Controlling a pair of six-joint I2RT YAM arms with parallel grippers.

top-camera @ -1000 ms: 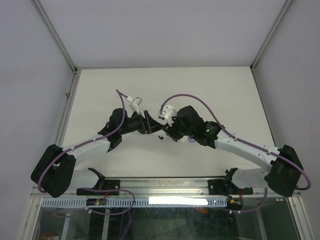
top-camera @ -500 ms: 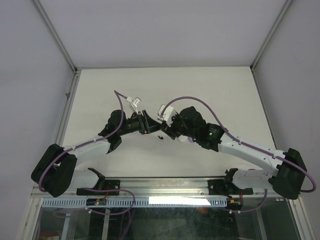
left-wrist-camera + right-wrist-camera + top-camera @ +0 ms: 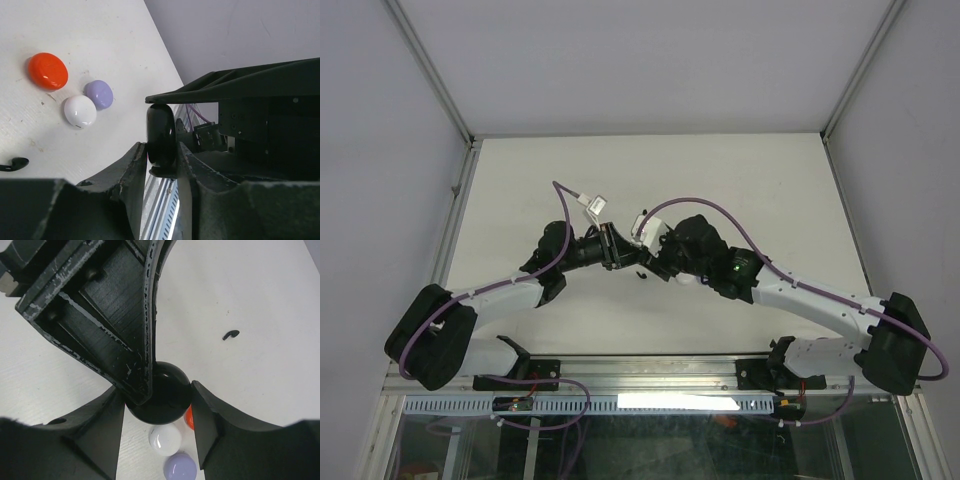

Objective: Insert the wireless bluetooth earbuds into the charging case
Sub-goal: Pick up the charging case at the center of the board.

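Observation:
A glossy black round charging case [image 3: 165, 390] hangs above the table, gripped by both arms. My right gripper [image 3: 157, 396] is shut on its round rim, one finger on each side. My left gripper [image 3: 161, 148] is shut on the same case [image 3: 160, 132], pinching its two flat faces edge-on. In the top view the two grippers meet mid-table, left gripper [image 3: 618, 250] against right gripper [image 3: 650, 258]. One small black earbud [image 3: 230, 334] lies loose on the table, also seen as the earbud [image 3: 14, 163] in the left wrist view. Another black earbud shows on the table behind the grippers.
Three closed round cases lie together on the table under the grippers: red [image 3: 47, 71], lilac [image 3: 98, 94] and white [image 3: 80, 110]. In the right wrist view the white case [image 3: 165, 440] and lilac case [image 3: 181, 467] sit just below the held case.
My left gripper has closed from wide open onto the black case held by the right gripper. Both arms shifted slightly toward each other.

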